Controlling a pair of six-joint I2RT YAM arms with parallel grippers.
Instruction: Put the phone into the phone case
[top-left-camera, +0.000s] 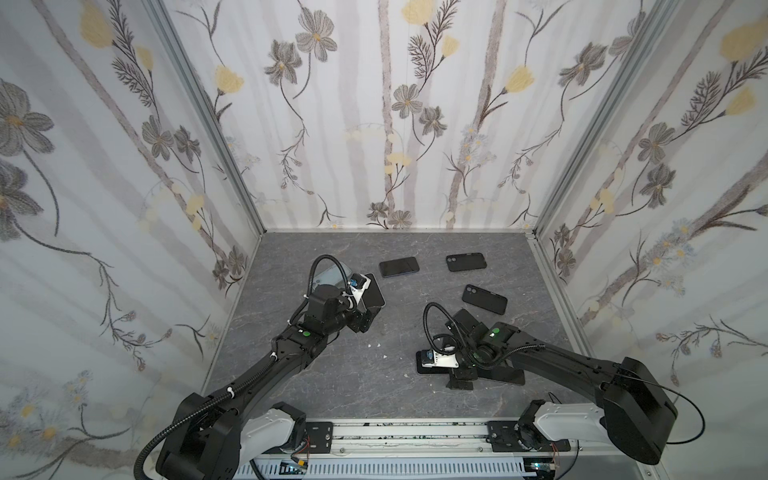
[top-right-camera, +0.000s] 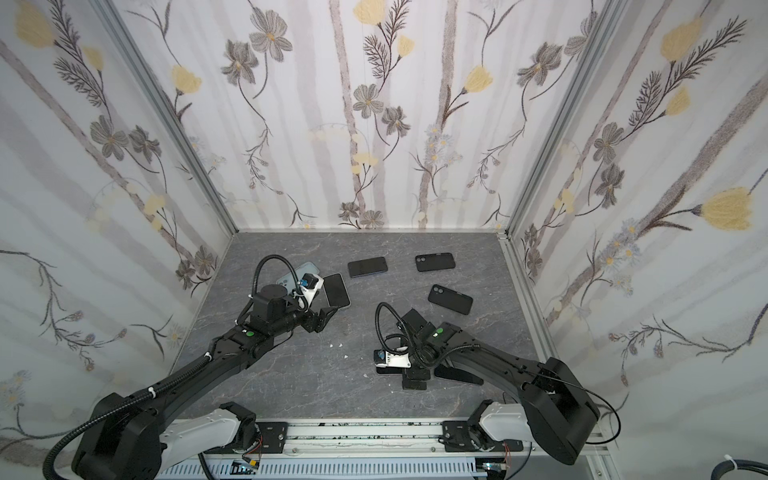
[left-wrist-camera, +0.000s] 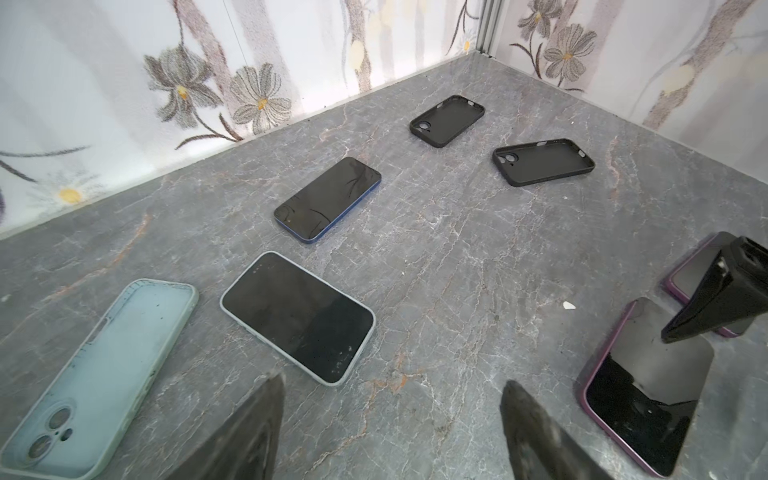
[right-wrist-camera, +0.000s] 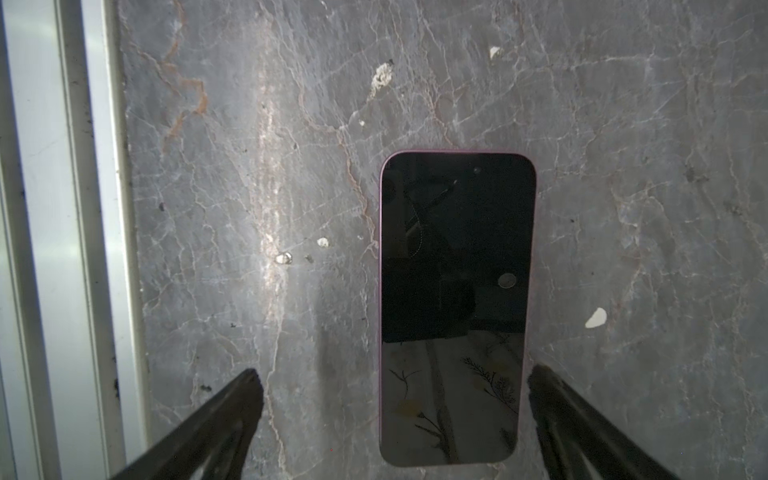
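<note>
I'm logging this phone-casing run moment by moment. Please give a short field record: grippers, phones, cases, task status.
left gripper: open, nothing between its fingers
right gripper: open, fingers either side of purple-rimmed phone, which lies flat, screen up
light blue case: empty, open side up
pale-rimmed phone: beside light blue case, not touching, screen up
blue phone: flat, screen up
black case, second black case: both empty
task status: all three cases empty

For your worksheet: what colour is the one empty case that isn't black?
Pale blue-green rectangular phone case; clearest in left wrist view.
</note>
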